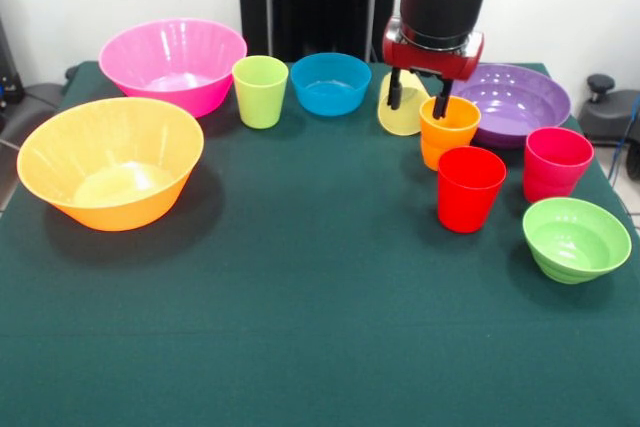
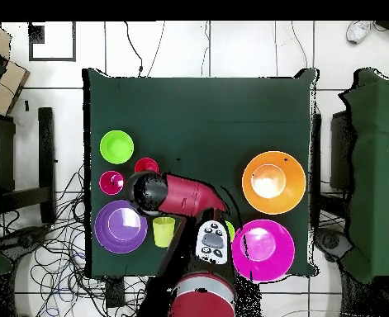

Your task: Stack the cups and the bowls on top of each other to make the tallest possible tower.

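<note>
My gripper [image 1: 418,99] hangs open at the back right of the table. One fingertip [image 1: 441,105] is at the far rim of the orange ribbed cup [image 1: 449,131]. The other fingertip is in front of the pale yellow cup [image 1: 403,117], which looks tipped over. The red cup [image 1: 470,187], pink-red cup [image 1: 556,162] and small light green bowl [image 1: 575,237] stand close by, each alone. The small blue bowl [image 1: 330,82] and lime green cup [image 1: 260,90] stand at the back. In the overhead view the arm's wrist [image 2: 145,191] hides the gripper and the orange cup.
The wide purple bowl [image 1: 515,102] sits just behind the orange cup. The large pink bowl [image 1: 172,62] and large orange bowl [image 1: 110,159] are at the left. The green table cloth [image 1: 300,327] spreads toward the front.
</note>
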